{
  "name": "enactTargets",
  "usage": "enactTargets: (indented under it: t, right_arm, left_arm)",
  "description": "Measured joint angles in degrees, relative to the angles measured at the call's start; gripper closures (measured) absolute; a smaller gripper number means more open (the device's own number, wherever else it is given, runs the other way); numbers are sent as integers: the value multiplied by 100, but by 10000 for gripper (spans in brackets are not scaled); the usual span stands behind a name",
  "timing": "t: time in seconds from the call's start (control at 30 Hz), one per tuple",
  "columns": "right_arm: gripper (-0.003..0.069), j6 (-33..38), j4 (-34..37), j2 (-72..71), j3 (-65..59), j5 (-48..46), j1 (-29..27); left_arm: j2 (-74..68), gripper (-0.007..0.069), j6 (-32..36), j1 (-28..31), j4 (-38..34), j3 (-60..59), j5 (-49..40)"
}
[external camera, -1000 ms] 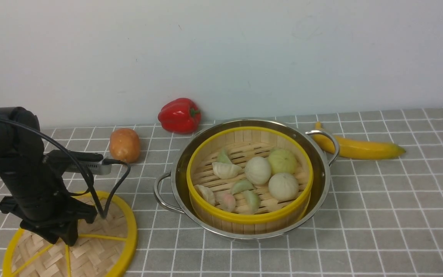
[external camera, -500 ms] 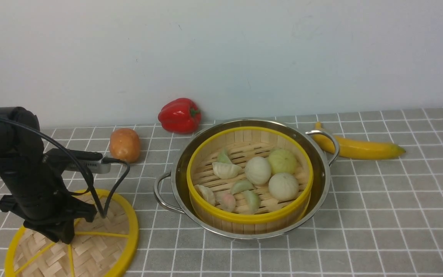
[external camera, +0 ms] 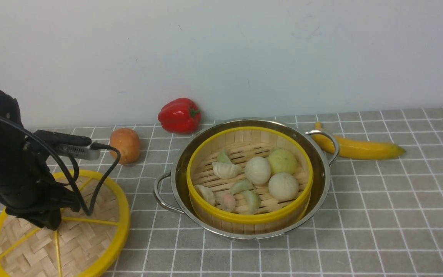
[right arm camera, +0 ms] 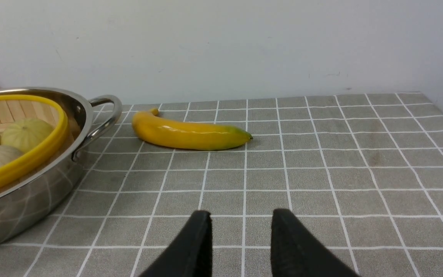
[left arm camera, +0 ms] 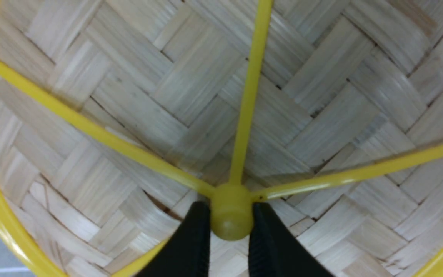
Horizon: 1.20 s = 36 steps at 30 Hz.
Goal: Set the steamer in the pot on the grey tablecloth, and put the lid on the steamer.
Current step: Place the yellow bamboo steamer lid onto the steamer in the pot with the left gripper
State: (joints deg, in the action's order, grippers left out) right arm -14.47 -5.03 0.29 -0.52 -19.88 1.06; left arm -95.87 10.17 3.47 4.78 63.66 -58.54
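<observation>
The lid [external camera: 87, 231] is hanging low near the grey tablecloth's [external camera: 379, 215] front left corner, my left gripper [left arm camera: 231, 219] clamping its hub [left arm camera: 232, 200]. With the steamer [external camera: 249, 220] already sitting in the pot [external camera: 321, 181], I am judging the lidding step in hand: next I am needing to lift it higher, carry it right and lower it level onto the steamer's rim. My left arm is reaching steeply down, while my right gripper [right arm camera: 240, 231] is hanging part-open, empty, right of the pot.
</observation>
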Motion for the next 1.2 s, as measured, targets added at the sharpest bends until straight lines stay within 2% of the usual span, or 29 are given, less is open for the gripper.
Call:
enactTargets:
  t: [0.27,0.33,0.63,0.73,1.0,1.17,1.2]
  right_arm:
    - [419,0,0,0,0,0,0]
    - [419,0,0,0,0,0,0]
    - [419,0,0,0,0,0,0]
    - [419,0,0,0,0,0,0]
    - [419,0,0,0,0,0,0]
    - [419,0,0,0,0,0,0]
    - [419,0,0,0,0,0,0]
  left_arm:
    - [404,508,299,0,-399,476,-780]
    - [404,508,453,0,-659,960,-1047]
    - [333,508,717,-108,-1138,2472,-1122]
    - [186,508,740,-411,-1169,2727,-1134]
    - [-692,508,961,-1650,-1182,3551,-1172]
    - [-1118,508,1316,-2529,-597,4101,-1167]
    - [-1124,508,1352,-2559,-568,4110,-1167]
